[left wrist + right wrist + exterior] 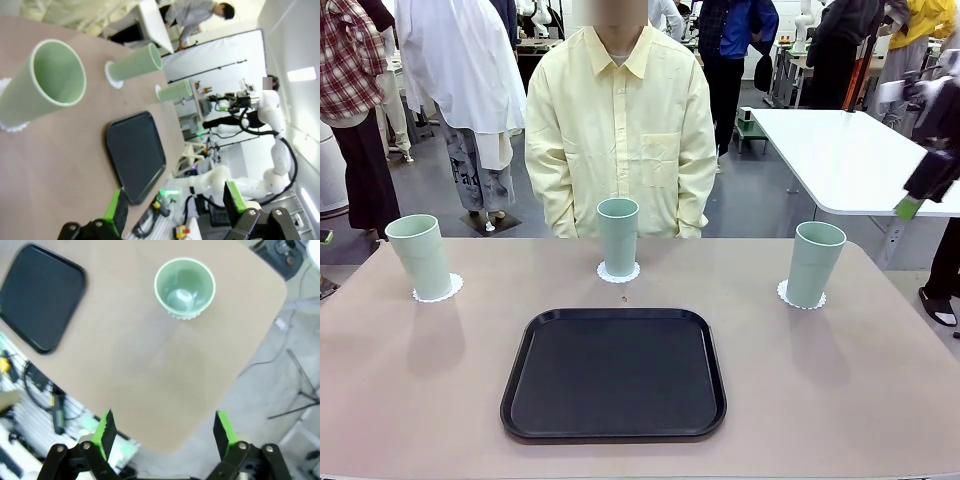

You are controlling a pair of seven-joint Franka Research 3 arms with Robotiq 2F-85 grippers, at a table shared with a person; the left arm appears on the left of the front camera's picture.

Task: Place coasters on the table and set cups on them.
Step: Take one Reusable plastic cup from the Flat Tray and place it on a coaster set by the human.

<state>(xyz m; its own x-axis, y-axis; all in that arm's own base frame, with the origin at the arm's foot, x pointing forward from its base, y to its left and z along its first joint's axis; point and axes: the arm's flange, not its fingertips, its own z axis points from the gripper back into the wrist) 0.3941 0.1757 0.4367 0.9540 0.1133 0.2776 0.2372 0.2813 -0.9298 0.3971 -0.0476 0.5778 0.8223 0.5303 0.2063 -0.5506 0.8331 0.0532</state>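
While both fingers [163, 427] spread | cups [184, 287] on coasters [618, 272], well apart.

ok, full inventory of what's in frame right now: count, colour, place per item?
cups: 3, pale mint green, upright in a row along the table's far side, one at the left, one in the middle, one at the right, each on a coaster
coasters: 3, white, lacy edge, one under each cup, left, middle, right
tray: 1, black, bare, near middle of the table
table: 1, beige-pink
white table: 1, glossy, behind right
person: 1, pale yellow shirt, standing at the far side
left gripper: open, holding nothing
right gripper: open, holding nothing, above the table's edge
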